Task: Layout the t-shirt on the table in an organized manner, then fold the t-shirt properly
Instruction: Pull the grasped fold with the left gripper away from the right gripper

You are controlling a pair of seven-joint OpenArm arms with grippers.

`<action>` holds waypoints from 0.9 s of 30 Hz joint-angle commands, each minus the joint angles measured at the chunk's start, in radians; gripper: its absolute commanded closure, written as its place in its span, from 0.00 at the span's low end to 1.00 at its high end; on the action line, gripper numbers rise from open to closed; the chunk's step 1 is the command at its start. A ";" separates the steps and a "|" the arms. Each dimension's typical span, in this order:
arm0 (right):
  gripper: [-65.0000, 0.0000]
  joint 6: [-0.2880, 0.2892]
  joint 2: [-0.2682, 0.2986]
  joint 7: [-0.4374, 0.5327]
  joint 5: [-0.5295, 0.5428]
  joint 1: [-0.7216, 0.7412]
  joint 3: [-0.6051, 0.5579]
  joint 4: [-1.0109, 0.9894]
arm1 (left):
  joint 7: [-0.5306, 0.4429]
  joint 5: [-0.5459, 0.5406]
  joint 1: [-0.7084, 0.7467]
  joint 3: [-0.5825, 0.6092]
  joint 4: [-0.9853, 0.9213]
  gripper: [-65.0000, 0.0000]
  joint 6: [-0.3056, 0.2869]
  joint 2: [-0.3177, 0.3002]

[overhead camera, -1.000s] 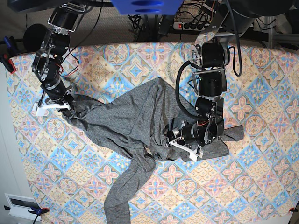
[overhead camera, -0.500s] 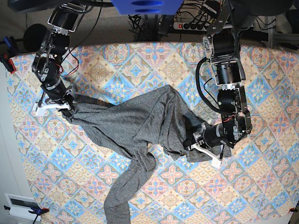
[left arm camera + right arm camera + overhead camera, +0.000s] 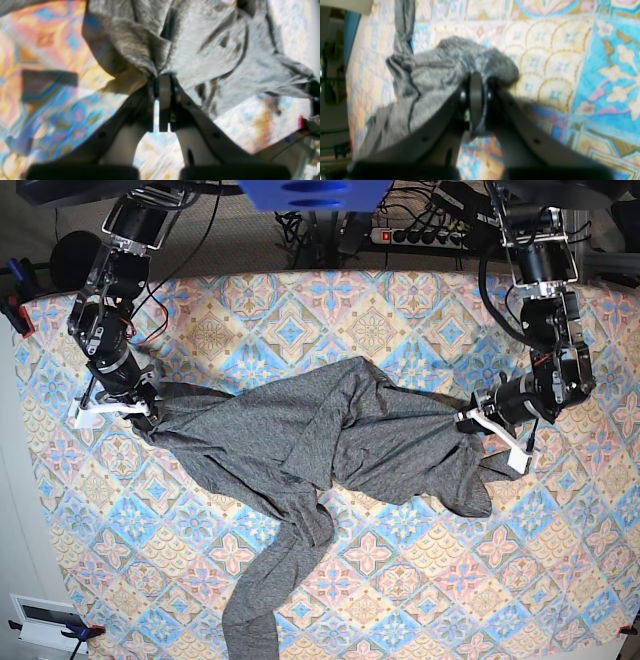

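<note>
Stretching dark-grey t-shirt (image 3: 300,435), rumpled, one sleeve trailing

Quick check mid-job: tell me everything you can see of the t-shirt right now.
The t-shirt is heathered dark-grey knit, plain, long-sleeved. It lies rumpled and pulled out sideways on the table, one sleeve trailing toward the near edge. The right gripper and left gripper each pinch an end, jaws shut on bunched cloth.

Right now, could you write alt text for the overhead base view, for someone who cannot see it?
A dark-grey t-shirt lies stretched but rumpled across a pastel diamond-patterned table, pinched at opposite ends by two robot arms: the right tool and the left tool. One long sleeve trails toward the table's near edge.
</note>
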 commanded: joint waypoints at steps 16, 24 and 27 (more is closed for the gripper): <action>1.00 0.009 0.013 0.016 0.014 0.014 0.003 0.017 | -0.046 -0.015 0.211 -0.123 0.259 1.00 -0.004 -0.085; 1.00 0.009 0.013 0.009 0.014 0.012 0.005 0.028 | -0.056 -0.015 0.179 -0.404 0.345 1.00 -0.006 -0.120; 1.00 0.009 0.013 0.012 0.014 0.012 0.005 0.028 | -0.056 -0.017 0.174 -0.443 0.345 1.00 -0.006 -0.135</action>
